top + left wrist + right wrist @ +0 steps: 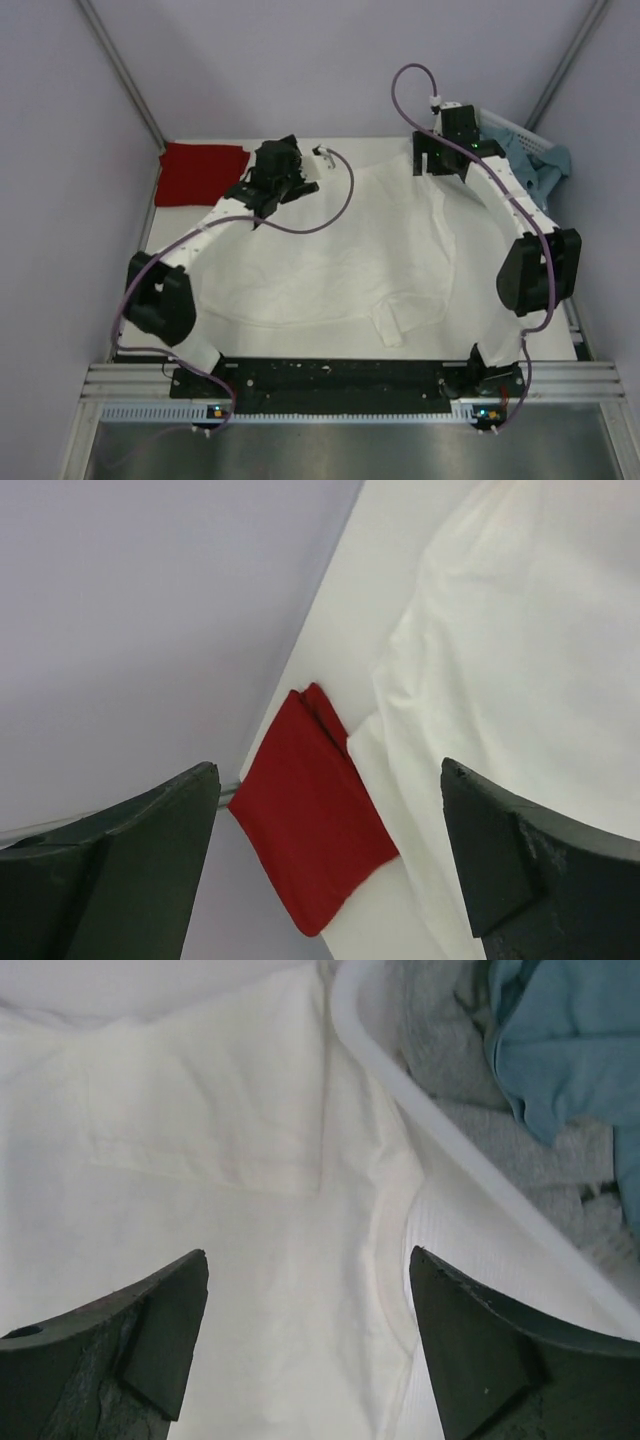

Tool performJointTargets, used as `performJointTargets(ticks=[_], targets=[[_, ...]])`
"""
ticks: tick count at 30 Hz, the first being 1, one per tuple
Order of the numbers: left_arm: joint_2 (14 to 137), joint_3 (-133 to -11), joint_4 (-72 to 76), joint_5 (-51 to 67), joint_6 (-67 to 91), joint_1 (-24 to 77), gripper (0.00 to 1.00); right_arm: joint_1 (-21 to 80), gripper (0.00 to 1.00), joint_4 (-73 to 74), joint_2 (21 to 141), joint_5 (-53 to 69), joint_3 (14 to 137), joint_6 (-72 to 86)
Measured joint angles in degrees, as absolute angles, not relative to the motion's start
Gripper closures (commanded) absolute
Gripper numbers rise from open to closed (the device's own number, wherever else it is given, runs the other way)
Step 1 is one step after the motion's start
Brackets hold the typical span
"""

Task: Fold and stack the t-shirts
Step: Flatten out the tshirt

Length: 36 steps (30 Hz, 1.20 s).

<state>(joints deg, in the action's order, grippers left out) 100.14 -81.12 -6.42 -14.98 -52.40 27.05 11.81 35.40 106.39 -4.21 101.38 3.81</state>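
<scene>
The arm bases [340, 385] sit bolted at 6 o'clock on the table [300, 345], and beyond them the white shirt [330, 250] lies spread over most of the surface, wrinkled and unfolded, with one sleeve trailing toward 5 o'clock and no print showing on the upturned side. The left gripper [325, 775] hangs over the shirt's far edge at about 11 o'clock, jaws wide apart with nothing between them. Its wrist camera looks down on the red shirt [200, 173], which lies as a flat folded rectangle in the 10 o'clock corner, just beside the white cloth. The right gripper [308, 1255] hovers at 1 o'clock over the white shirt's far right corner, jaws likewise spread and empty. At 2 o'clock the rim of the basket [420, 1110] runs just beside that corner, with blue cloth [545, 165] and grey cloth heaped inside. By the look of things the job is roughly half done: the red shirt appears finished, while the white one has been laid out but not folded. What remains is folding it and stacking the two together. Whether the basket's contents also count cannot be told.
</scene>
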Motion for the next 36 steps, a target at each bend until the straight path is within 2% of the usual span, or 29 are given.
performJointTargets(ticks=[5, 8, 12, 17, 22, 24, 27, 28, 30, 32, 36], targets=[[75.92, -67.13, -18.98, -4.47, -54.30, 27.09, 0.24, 11.81, 0.20, 35.94, 88.31, -5.78, 78.02, 9.43], [66.59, -62.81, -29.63, -1.10, -56.18, 26.98, 0.24, 11.81, 0.22, 37.26, 77.95, -5.08, 65.06, 13.50], [61.23, -51.44, -37.76, -1.13, -58.83, 26.57, 0.20, 11.81, 0.23, 39.55, 70.15, -4.69, 53.47, 18.79], [60.82, -33.08, -45.52, -5.02, -61.04, 26.33, 0.18, 11.81, 0.20, 40.12, 68.53, -4.16, 44.21, 24.18], [58.89, -27.14, -43.79, -9.45, -62.70, 25.98, 0.18, 11.86, 0.20, 38.83, 71.37, -4.16, 38.79, 27.24], [58.39, -26.68, -42.41, -10.24, -63.20, 25.67, 0.19, 11.86, 0.26, 36.88, 72.97, -3.46, 36.97, 27.77], [58.15, -26.48, -41.85, -10.35, -63.59, 25.47, 0.23, 11.88, 0.60, 35.03, 75.42, -2.87, 37.26, 27.64], [57.98, -26.41, -41.91, -10.35, -63.70, 25.47, 0.36, 11.88, 0.77, 34.44, 76.23, -2.90, 37.52, 27.55], [57.47, -26.02, -41.87, -10.24, -63.81, 25.45, 0.65, 11.81, 1.00, 33.21, 77.49, -2.35, 38.28, 27.33], [57.12, -25.10, -41.78, -10.15, -63.77, 25.26, 1.00, 11.79, 1.00, 31.44, 77.97, -0.86, 38.72, 27.29], [57.12, -24.40, -41.06, -11.31, -63.02, 25.06, 1.00, 11.94, 1.00, 31.46, 77.25, 2.98, 38.87, 27.27]])
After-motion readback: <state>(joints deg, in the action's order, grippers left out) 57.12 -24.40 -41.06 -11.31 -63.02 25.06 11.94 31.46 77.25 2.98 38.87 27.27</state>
